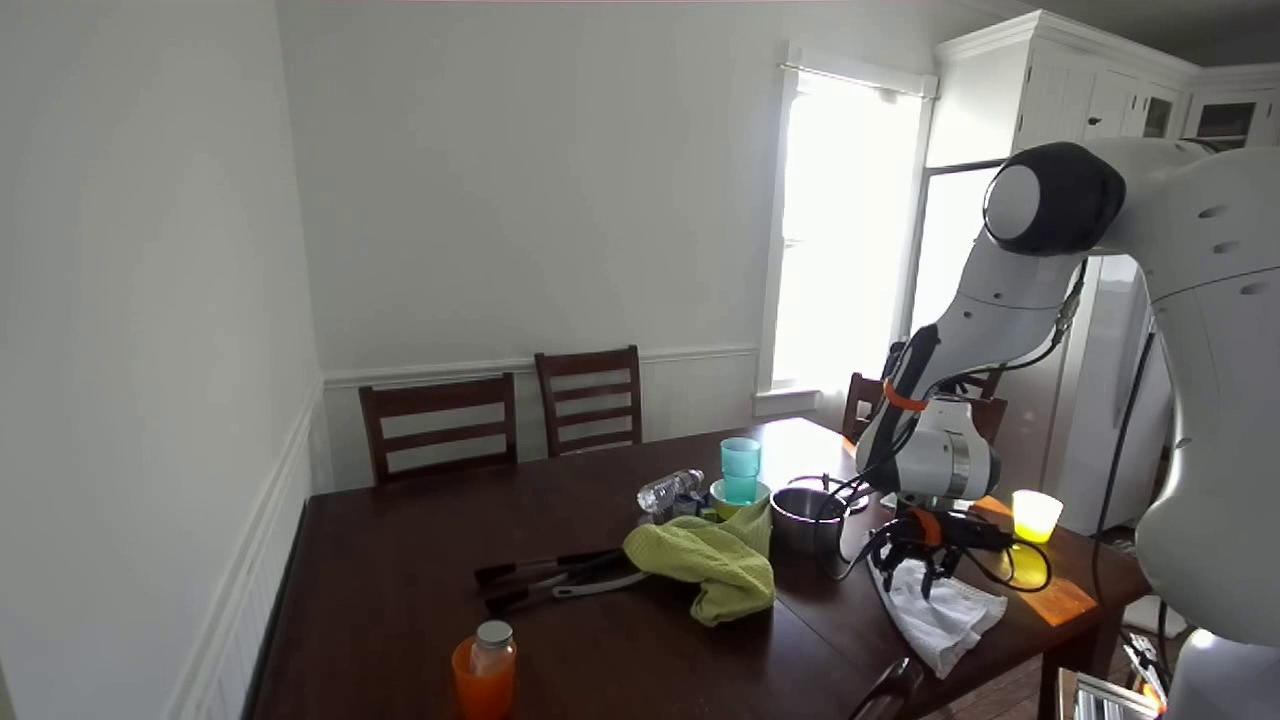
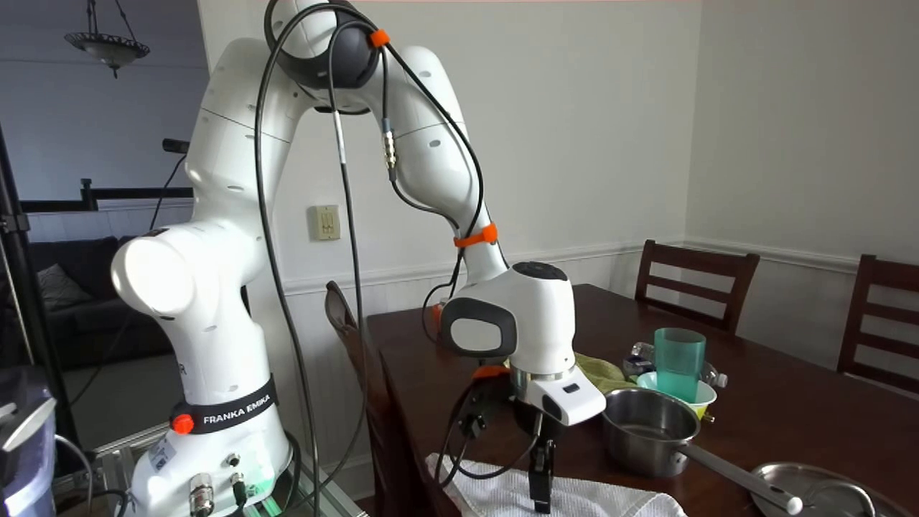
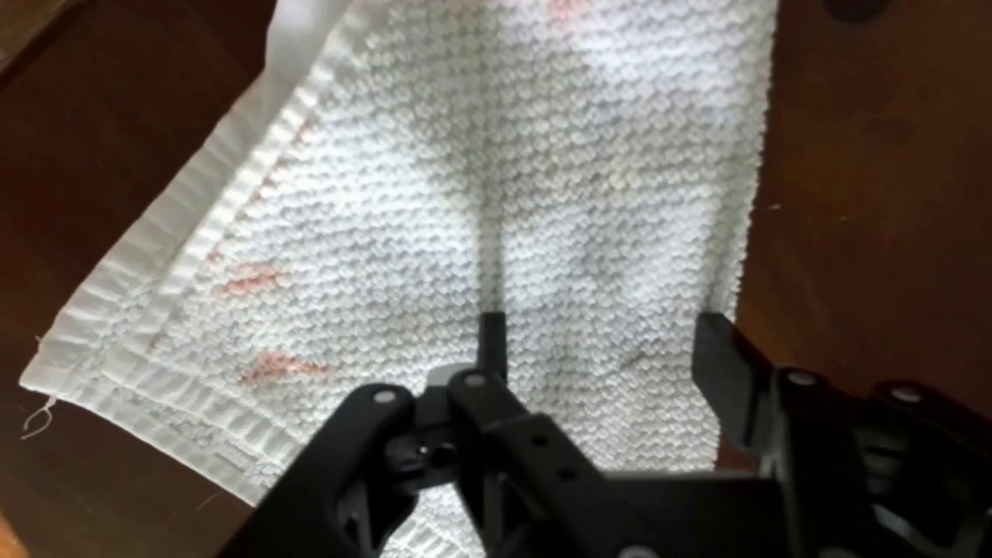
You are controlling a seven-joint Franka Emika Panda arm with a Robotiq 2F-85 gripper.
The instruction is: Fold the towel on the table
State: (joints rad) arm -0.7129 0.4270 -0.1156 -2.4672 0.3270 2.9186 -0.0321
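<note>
A white textured towel [image 1: 950,625] lies at the table's edge, under my gripper. It also shows in an exterior view [image 2: 589,499], partly cut off by the frame. In the wrist view the towel [image 3: 387,232] has a hemmed, doubled edge on its left and several reddish stains. My gripper [image 1: 908,580] points down at the towel, fingers apart with nothing between them; it also shows in an exterior view [image 2: 540,499]. In the wrist view the gripper [image 3: 601,329] has its left finger over the towel's middle and its right finger at the towel's right edge. Whether the fingertips touch cloth is unclear.
A green cloth [image 1: 710,565] lies over several utensils [image 1: 600,583]. A metal pot [image 2: 650,434] stands beside the towel, its handle reaching toward a lid [image 2: 811,492]. A teal cup [image 1: 740,470], plastic bottle [image 1: 670,490], yellow cup [image 1: 1036,515] and orange cup [image 1: 484,690] stand or lie around.
</note>
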